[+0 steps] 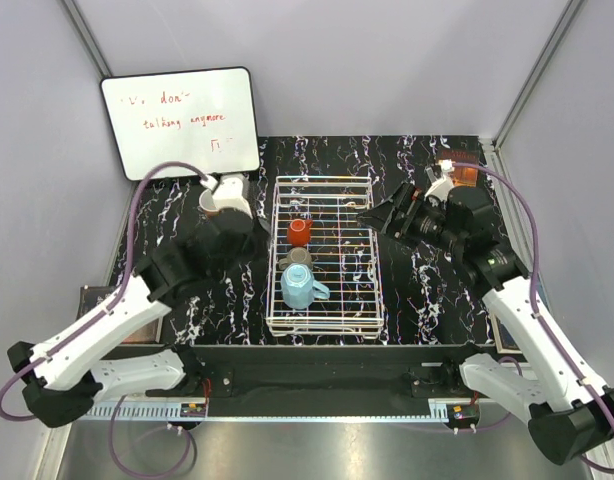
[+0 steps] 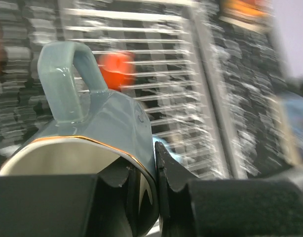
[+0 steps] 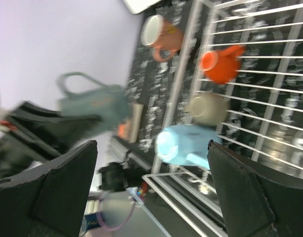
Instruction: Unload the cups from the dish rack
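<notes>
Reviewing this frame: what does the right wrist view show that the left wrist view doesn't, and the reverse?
Only right wrist: a salmon-orange mug on the table outside the dish rack, a taupe mug and light blue mug inside it, and the open right claw. Only left wrist: how the left claw pinches the wall of the grey-blue mug, its pale inside and gold rim line. Both: that grey-blue mug, the red mug, the rack.

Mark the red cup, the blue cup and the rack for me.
red cup (image 1: pixel 299 231): top view, on its body.
blue cup (image 1: pixel 295 286): top view, on its body.
rack (image 1: pixel 327 328): top view, on its near wall.
</notes>
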Available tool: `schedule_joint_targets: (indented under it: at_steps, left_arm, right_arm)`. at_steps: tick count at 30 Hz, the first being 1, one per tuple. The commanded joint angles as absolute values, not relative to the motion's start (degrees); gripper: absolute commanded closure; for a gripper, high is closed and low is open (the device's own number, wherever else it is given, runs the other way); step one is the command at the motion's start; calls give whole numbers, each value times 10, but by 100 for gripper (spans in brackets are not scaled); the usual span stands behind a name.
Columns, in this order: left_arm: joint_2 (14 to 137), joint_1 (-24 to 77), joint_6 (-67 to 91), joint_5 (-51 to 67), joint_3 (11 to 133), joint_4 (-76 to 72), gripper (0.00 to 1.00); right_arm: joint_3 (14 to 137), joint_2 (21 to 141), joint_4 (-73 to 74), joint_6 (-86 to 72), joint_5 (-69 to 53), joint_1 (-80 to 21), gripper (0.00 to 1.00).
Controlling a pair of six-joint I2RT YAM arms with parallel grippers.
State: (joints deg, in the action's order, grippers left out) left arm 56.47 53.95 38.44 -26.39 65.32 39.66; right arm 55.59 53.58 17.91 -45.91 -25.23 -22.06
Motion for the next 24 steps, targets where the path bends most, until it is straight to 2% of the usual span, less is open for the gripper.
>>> schedule_joint_targets:
  at_steps: [1,9,13,24]
  left_arm:
    - [602,448,360,-411,762,526,100]
    - [700,231,341,-328,727,519,100]
    - [754,171,336,-311,725,491,100]
    - [904,44,320,-238,812,432,100]
  right_arm:
    - [614,560,316,-370,-133,-219,0]
    - [622,600,341,-366,-103,-219,0]
    - [627,609,343,-357,-106,-219,0]
    - [619,623,345,-345,-112,-219,0]
